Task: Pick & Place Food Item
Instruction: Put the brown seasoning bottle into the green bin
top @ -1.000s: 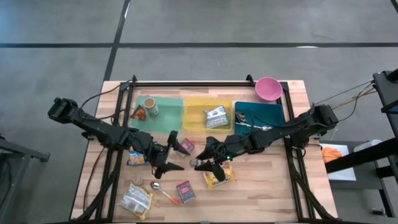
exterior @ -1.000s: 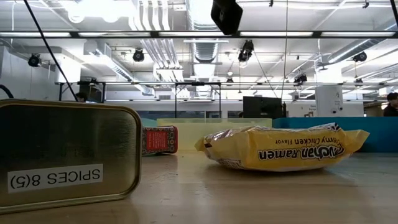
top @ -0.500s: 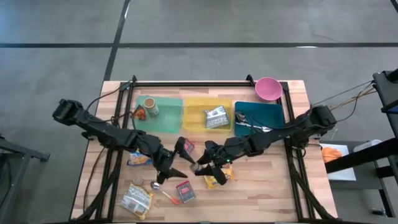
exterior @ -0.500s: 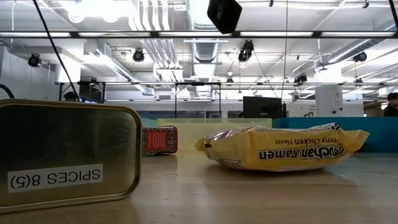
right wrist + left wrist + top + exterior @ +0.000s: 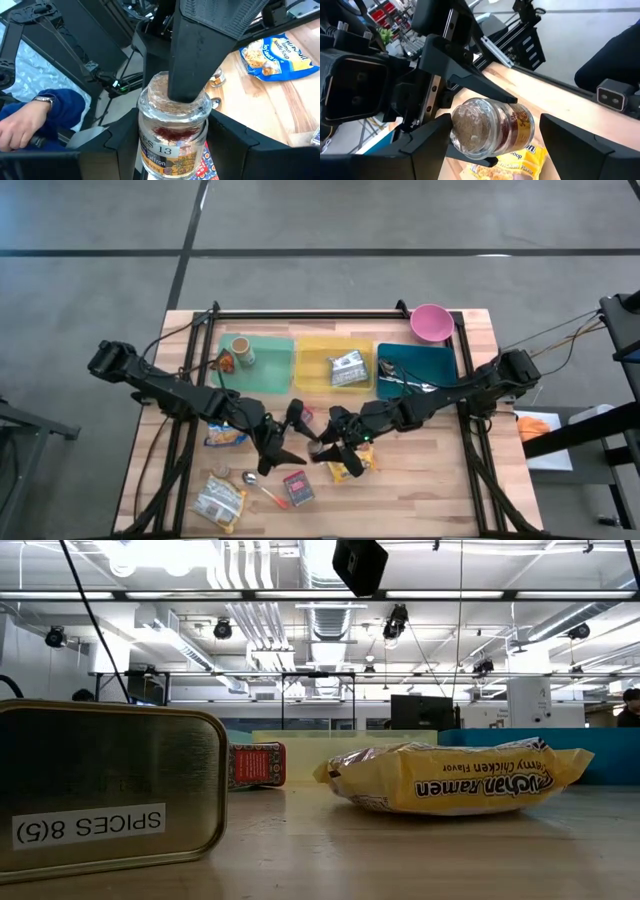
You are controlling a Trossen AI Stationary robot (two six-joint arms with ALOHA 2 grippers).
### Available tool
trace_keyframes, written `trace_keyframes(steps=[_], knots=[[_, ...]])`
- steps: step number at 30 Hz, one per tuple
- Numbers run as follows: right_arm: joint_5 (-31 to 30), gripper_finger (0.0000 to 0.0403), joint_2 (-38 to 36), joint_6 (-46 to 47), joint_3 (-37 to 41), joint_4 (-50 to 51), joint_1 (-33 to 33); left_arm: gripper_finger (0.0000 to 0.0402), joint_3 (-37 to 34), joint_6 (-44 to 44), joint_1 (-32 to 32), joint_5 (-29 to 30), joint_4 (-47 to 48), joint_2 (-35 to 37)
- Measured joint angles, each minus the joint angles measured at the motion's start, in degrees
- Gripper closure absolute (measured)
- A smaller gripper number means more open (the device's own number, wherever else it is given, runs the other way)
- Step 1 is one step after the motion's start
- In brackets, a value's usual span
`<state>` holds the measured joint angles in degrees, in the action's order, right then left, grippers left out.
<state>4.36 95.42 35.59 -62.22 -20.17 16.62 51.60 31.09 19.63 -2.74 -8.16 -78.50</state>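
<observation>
Looking straight down, we see a wooden table [image 5: 500, 480] with three trays along its far side: a green tray [image 5: 262, 370], a yellow tray [image 5: 312, 365] and a teal tray [image 5: 425, 360]. The green and yellow ones each already hold some items, so some sorting appears done. Loose packets remain on the near side, among them a yellow ramen packet [image 5: 455, 778] and a spice tin [image 5: 105, 785].

Both arms meet above the table's middle. The right gripper [image 5: 325, 448] clamps a small glass spice jar [image 5: 172, 127], its fingers closed about halfway around the jar's body. The left gripper [image 5: 285, 435] faces it with fingers spread wide on either side of the jar's end, one finger [image 5: 192, 50] lying across its top, not gripping.

We judge this a mid-air handover, with the jar's placing in a tray not yet done.
</observation>
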Motion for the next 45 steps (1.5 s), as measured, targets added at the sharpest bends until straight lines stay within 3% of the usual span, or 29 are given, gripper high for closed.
trace_keyframes(steps=[17, 36, 45], knots=[[3.0, 0.0218, 0.09, 1.78, 0.09, 2.02, 0.25, 0.0089, 4.63, -2.79, -0.13, 0.97, 9.81, 0.44], [5.31, 0.0218, 0.13, 2.41, -0.02, 1.63, 0.37, 0.0089, 13.93, 3.36, -1.43, -6.43, 20.71, -4.28], [6.43, 0.0218, 0.17, 2.41, -0.02, 1.47, 0.37, 0.0089, 14.88, 3.65, -2.42, -11.33, 20.05, -5.33]])
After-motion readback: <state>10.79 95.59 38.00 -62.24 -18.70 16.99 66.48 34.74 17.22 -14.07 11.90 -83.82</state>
